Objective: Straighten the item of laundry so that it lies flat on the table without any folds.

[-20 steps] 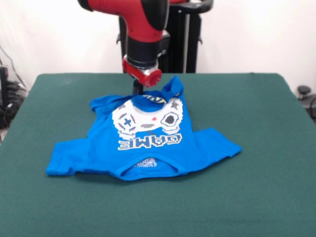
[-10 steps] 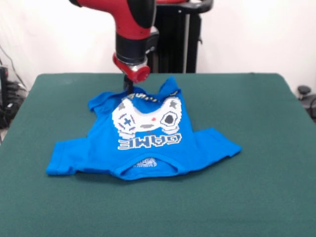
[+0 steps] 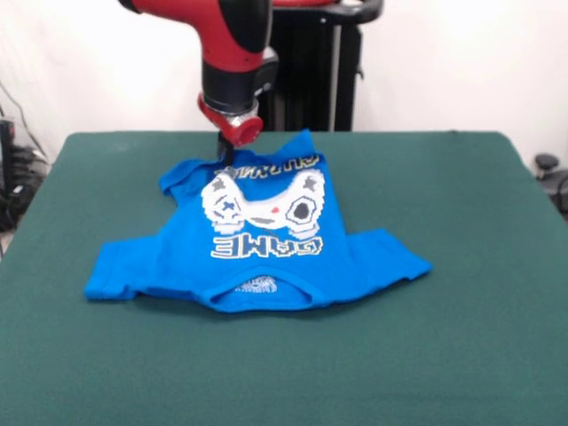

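Observation:
The bright blue T-shirt (image 3: 266,244) lies near the middle of the dark green table (image 3: 444,346), collar toward the camera, both sleeves spread to the sides. The game controller print and "GAME" lettering face up, with yellow text showing near the far hem. My gripper (image 3: 225,161) hangs from the red arm at the shirt's far left hem and is shut on the cloth there. The far hem is still raised and wrinkled, with the far right corner peaked up.
The black pedestal (image 3: 315,80) stands behind the table's far edge. Cables and equipment (image 3: 13,173) sit off the table's left side, and a dark object (image 3: 548,169) sits off its right side.
My gripper has moved toward the pedestal and to the left, pulling the far hem back. The folded top part has opened out, showing the yellow text.

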